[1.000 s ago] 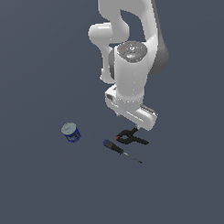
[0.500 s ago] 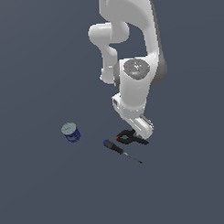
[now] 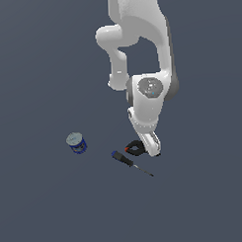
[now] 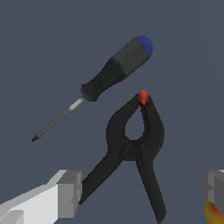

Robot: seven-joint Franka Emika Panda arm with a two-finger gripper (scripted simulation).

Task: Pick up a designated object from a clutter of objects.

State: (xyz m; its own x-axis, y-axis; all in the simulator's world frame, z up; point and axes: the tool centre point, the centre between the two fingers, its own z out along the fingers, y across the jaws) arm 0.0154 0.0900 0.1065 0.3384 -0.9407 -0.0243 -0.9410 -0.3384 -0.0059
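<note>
The black spring clamp [image 4: 133, 151] lies flat on the floor, its red-orange jaw tip [image 4: 143, 98] pointing away from my fingers and its two handles splayed toward them. My gripper [image 4: 141, 189] is open. Its two fingers [image 4: 69, 193] stand wide apart on either side of the handles without touching them. In the exterior view the gripper [image 3: 152, 149] hangs low, right at the clamp [image 3: 135, 148]. The blue-handled screwdriver [image 4: 114, 70] lies just beyond the clamp and also shows in the exterior view [image 3: 129, 162].
A blue can with a pale lid [image 3: 77, 143] stands apart toward the exterior view's left. A small orange-red ball [image 4: 214, 213] peeks out by one finger in the wrist view. All rests on a plain dark grey floor.
The arm has come down and the wrist has turned, bringing the open gripper closer over the clamp. The clamp, screwdriver and can have not moved.
</note>
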